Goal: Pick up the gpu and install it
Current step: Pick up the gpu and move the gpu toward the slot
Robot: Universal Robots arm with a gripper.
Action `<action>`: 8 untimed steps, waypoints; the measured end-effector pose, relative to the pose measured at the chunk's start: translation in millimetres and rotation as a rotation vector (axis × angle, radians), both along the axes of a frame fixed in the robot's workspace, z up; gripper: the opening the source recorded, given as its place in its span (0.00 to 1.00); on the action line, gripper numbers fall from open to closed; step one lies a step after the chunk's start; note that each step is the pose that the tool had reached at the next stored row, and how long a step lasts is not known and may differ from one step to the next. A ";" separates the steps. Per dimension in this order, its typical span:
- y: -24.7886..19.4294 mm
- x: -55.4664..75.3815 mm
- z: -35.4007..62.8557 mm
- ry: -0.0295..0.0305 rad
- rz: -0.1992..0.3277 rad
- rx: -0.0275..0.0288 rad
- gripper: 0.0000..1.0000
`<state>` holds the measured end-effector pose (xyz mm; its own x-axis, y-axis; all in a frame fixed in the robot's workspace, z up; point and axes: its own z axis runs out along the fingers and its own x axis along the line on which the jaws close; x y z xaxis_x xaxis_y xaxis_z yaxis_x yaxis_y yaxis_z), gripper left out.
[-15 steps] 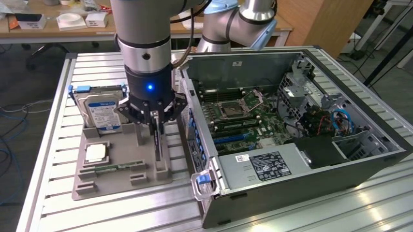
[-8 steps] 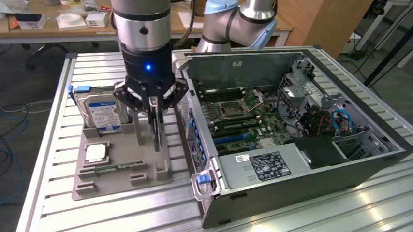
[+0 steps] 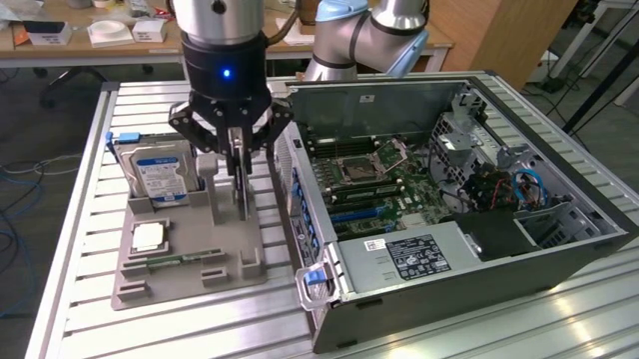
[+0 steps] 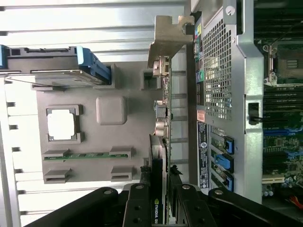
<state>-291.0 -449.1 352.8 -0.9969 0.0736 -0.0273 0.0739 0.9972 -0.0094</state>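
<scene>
Two views, each adding something. Exterior view: gripper (image 3: 236, 157) hangs over a grey holder tray (image 3: 190, 283), clamped on the gpu (image 3: 241, 200). The gpu stands upright on its long edge at the tray side nearest the open computer case (image 3: 559, 258). Whether its lower edge rests in the tray or hangs just clear, cannot tell. A hard drive (image 3: 160, 176) with a blue label stands toward the exterior view's left. A processor chip (image 3: 148, 235) lies flat and a green memory stick (image 3: 185, 259) stands on its long edge in the tray.

Wrist view: card seen edge-on, black fingers (image 4: 137, 203) pressed to both faces, the case's perforated wall (image 4: 218, 71) just beside it.

Surface: slatted metal table (image 3: 80, 224). Behind it, a wooden desk (image 3: 60, 46) with white boxes; cables (image 3: 20, 176) on the floor.

Card: thin, dark, with a pale metal bracket (image 4: 170, 35) at the end away from the fingers and small connectors along the edge.
</scene>
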 end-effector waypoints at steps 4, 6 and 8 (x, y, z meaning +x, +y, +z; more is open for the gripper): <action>0.0 0.0 12.7 0.0000 0.000 0.0000 0.26; 0.0 0.0 15.6 0.0000 0.000 0.0001 0.26; 0.0 0.0 15.8 -0.0002 0.000 0.0001 0.26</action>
